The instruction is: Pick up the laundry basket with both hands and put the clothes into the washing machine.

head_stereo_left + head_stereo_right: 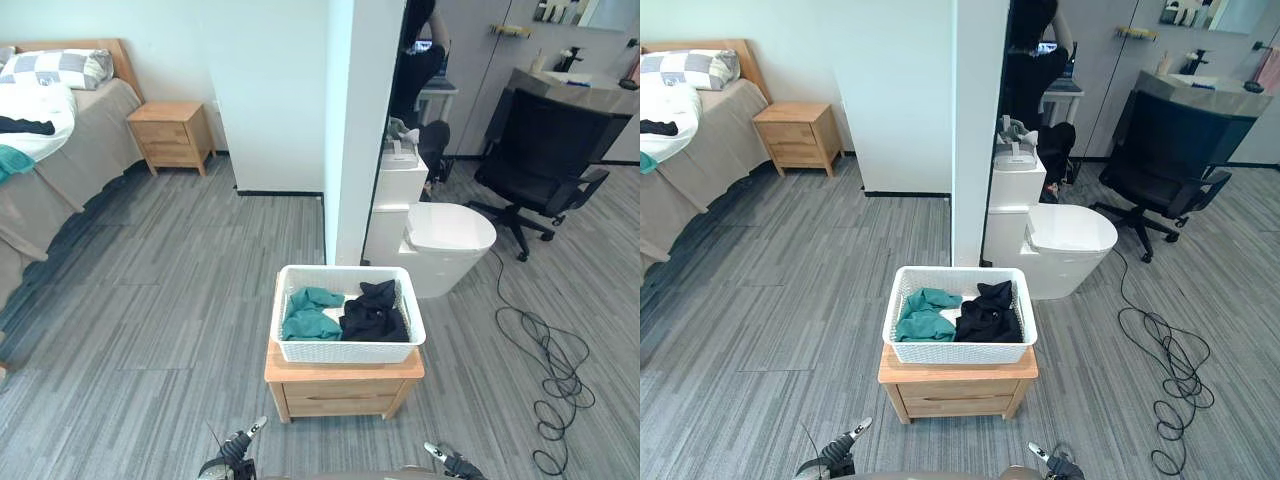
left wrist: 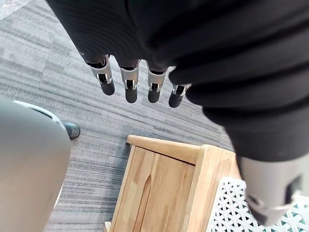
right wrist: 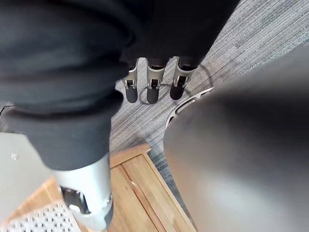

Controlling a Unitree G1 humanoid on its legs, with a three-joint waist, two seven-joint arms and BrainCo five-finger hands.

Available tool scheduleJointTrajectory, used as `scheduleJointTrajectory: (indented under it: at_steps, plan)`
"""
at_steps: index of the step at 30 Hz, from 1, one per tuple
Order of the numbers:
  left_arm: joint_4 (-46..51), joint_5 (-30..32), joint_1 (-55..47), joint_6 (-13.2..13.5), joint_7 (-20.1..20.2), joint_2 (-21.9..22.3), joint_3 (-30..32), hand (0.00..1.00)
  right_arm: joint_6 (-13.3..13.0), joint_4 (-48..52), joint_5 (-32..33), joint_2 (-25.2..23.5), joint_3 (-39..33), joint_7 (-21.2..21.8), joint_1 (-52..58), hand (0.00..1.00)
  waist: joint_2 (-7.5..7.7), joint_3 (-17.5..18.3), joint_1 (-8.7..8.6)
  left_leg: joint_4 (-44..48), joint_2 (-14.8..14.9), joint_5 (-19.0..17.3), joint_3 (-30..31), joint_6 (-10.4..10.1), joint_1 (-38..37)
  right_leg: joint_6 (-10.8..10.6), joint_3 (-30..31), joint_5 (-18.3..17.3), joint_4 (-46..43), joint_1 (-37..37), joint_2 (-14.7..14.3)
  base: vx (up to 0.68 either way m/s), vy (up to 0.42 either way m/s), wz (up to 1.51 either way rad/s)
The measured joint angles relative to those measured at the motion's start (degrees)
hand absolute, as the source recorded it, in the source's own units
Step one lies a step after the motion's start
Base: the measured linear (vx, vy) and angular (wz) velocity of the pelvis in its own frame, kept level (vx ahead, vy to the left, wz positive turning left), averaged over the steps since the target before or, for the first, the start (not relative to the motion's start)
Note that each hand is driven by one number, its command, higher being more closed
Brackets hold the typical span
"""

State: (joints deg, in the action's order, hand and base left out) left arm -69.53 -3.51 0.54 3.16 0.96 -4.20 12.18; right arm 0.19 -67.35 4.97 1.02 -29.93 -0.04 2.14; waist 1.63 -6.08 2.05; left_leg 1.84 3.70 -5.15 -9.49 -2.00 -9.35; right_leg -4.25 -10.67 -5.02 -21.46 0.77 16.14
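Note:
A white lattice laundry basket point(image 1: 347, 350) sits on a low wooden stand point(image 1: 343, 388) in the middle of the floor. Inside it lie a teal garment point(image 1: 308, 313) on the left and a black garment point(image 1: 374, 312) on the right. Just beyond, behind a white pillar point(image 1: 362, 120), stands a white rounded appliance point(image 1: 448, 240) with its lid down. My left hand point(image 2: 129, 79) hangs with straight fingers over the floor beside the stand point(image 2: 159, 188) and the basket's corner point(image 2: 231, 208). My right hand point(image 3: 153, 82) also hangs open near the stand point(image 3: 145, 188), holding nothing.
A bed point(image 1: 50, 150) and a wooden nightstand point(image 1: 172, 133) stand at the far left. A black office chair point(image 1: 545, 160) and a counter with a sink point(image 1: 590, 90) are at the back right. A person in dark clothes point(image 1: 415, 70) is behind the pillar.

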Motion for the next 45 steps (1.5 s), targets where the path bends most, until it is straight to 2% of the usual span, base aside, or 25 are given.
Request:
scheduleJointTrajectory:
  at_steps: [1,2,4,6,7,9,12,14,16,18,21,23,26,28,30,37,42,45]
  plan:
    - [0.9,-1.06,-0.2,0.07,-0.08,0.14,-0.07,0.0,0.0,-0.02,1.48,-0.71,0.2,-1.09,0.04,0.0,0.87,0.46,0.3,-1.59,0.54,0.51,0.31,-1.68,-0.48,-4.47,-0.67,1.21,3.2,-1.12,-0.1,0.18,-0.361,0.08]
    - [1.37,-1.75,-0.37,0.18,-0.17,0.64,-0.09,0.0,0.0,0.08,1.98,-0.52,0.76,-1.56,0.01,0.0,0.54,0.76,0.28,-2.34,1.45,1.0,0.22,-2.44,-0.53,-4.47,-1.93,0.79,4.84,-1.95,-0.86,0.22,-0.425,0.12]
    - [3.16,-4.56,-0.61,1.06,-0.43,2.65,-0.64,0.0,-0.09,1.26,3.61,0.88,3.06,-3.36,-0.02,0.0,-2.25,1.18,0.05,-4.81,3.73,3.53,1.64,-4.77,0.3,-4.21,-5.32,0.57,11.13,-3.76,-4.3,0.21,-0.292,0.2]
    - [7.46,-6.96,-0.97,1.31,-1.01,4.3,-2.06,0.0,0.11,3.89,4.73,1.59,4.03,-4.5,0.15,0.0,-3.48,1.27,-0.34,-4.96,4.92,4.21,3.47,-5.52,1.7,-3.99,-8.17,0.45,12.91,-4.93,-5.53,0.14,-0.183,0.55]
    - [10.94,-8.29,-1.87,1.78,-1.07,4.54,-3.25,0.0,0.08,6.48,5.37,1.3,4.68,-5.33,0.13,0.0,-3.57,1.31,-0.56,-4.91,5.44,4.46,4.69,-5.92,2.33,-3.93,-9.48,0.42,13.09,-5.3,-5.99,0.14,-0.185,0.73]
    - [19.0,-10.76,-3.65,2.28,-1.06,4.1,-3.56,0.0,0.31,14.43,6.24,1.81,1.65,-6.07,-0.47,0.0,-2.91,1.08,-0.86,-4.92,5.92,4.81,5.99,-6.24,3.29,-3.73,-11.52,0.32,13.39,-5.4,-6.3,0.1,-0.088,0.53]
    - [31.26,-14.08,-5.47,3.04,-1.5,1.04,0.63,0.0,-0.95,32.39,8.17,9.06,-2.05,-4.98,0.58,0.0,-2.14,0.43,0.47,-3.87,5.75,4.84,6.07,-6.24,6.4,-3.74,-11.95,0.3,13.52,-3.15,-6.0,0.02,-0.014,0.1]
    - [37.95,-15.02,-5.5,4.35,-3.22,-2.68,5.7,0.0,-2.44,46.66,7.53,11.42,-3.46,-5.31,0.25,0.0,-0.39,-1.46,0.38,-2.96,5.55,5.24,6.12,-6.43,9.65,-3.63,-11.8,0.23,13.15,-0.13,-6.02,-0.04,-0.006,-0.03]
    - [40.49,-14.93,-3.46,4.54,-5.24,-4.98,7.89,0.0,-3.33,50.3,6.49,12.07,-3.33,-6.37,-2.25,0.0,0.73,-3.69,0.27,-2.77,5.7,5.95,6.17,-6.58,11.41,-3.36,-11.52,0.09,11.86,2.18,-5.88,-0.07,-0.006,-0.03]
    - [42.91,-13.51,-0.25,4.48,-7.88,-5.81,8.58,0.0,-3.26,50.89,5.24,12.49,-1.03,-7.7,-6.38,0.0,0.95,-5.1,0.44,-2.64,5.62,6.59,6.29,-6.56,13.67,-3.13,-11.23,0.14,10.5,5.06,-5.89,-0.1,-0.02,-0.02]
    - [45.7,-8.32,6.79,3.92,-11.11,-6.98,8.4,0.0,-1.62,50.54,3.37,13.78,6.62,-7.6,-14.86,0.0,-0.24,-9.36,0.87,-1.63,5.2,7.29,6.29,-6.34,16.45,-2.68,-10.43,0.44,8.64,8.48,-5.29,-0.13,-0.004,-0.06]
    - [45.86,-5.47,11.73,3.26,-12.97,-9.4,8.13,0.0,-1.29,48.69,3.37,14.47,11.01,-7.57,-20.68,0.0,-0.91,-11.81,1.92,-0.45,5.18,7.39,6.21,-6.2,18.16,-2.27,-9.6,0.73,7.49,10.54,-5.2,-0.12,-0.004,-0.09]
    - [45.78,-2.92,19.79,2.09,-16.28,-13.71,7.0,0.0,-0.03,45.48,3.29,15.3,16.13,-8.05,-29.29,0.0,-1.48,-15.02,2.24,1.28,5.24,7.53,6.72,-6.02,20.83,-1.7,-9.52,1.15,6.74,12.56,-5.15,-0.1,-0.018,0.02]
    - [43.6,1.12,26.06,1.05,-18.9,-17.9,3.05,0.0,0.31,40.56,2.11,15.32,19.71,-8.88,-36.12,0.0,-1.57,-17.43,2.27,1.45,5.23,7.84,7.0,-5.89,21.35,-1.31,-9.46,1.48,6.66,12.93,-5.13,-0.05,-0.004,0.03]
    - [41.54,3.25,29.75,0.28,-19.8,-18.98,0.78,0.0,0.41,36.91,1.56,15.28,21.01,-9.62,-39.53,0.0,-1.64,-18.26,2.37,2.25,5.21,7.84,7.13,-5.89,22.37,-1.07,-9.43,1.79,6.65,13.54,-5.12,-0.05,0.002,0.01]
    - [34.06,9.78,37.87,-2.69,-21.14,-17.77,-6.23,0.0,1.37,23.03,1.17,14.78,23.97,-9.93,-46.73,0.0,-2.33,-20.0,1.96,3.74,5.22,7.85,7.68,-5.88,24.79,-0.84,-9.47,2.16,6.58,15.18,-5.18,-0.01,0.0,0.0]
    - [28.09,11.06,40.23,-4.62,-21.23,-14.9,-8.13,0.0,1.82,18.85,1.12,14.63,23.83,-10.01,-47.92,0.0,-3.28,-21.02,1.86,4.45,5.3,7.84,7.78,-5.88,25.58,-0.74,-9.43,2.23,6.41,15.71,-5.25,0.0,0.0,0.0]
    - [26.55,12.54,40.69,-5.58,-21.23,-14.29,-8.13,0.0,2.67,18.5,0.44,14.63,23.62,-10.11,-48.07,0.0,-3.25,-21.54,1.85,4.74,5.32,7.83,7.79,-5.87,26.3,-0.73,-9.32,2.23,5.99,16.51,-5.24,-0.01,0.0,0.0]
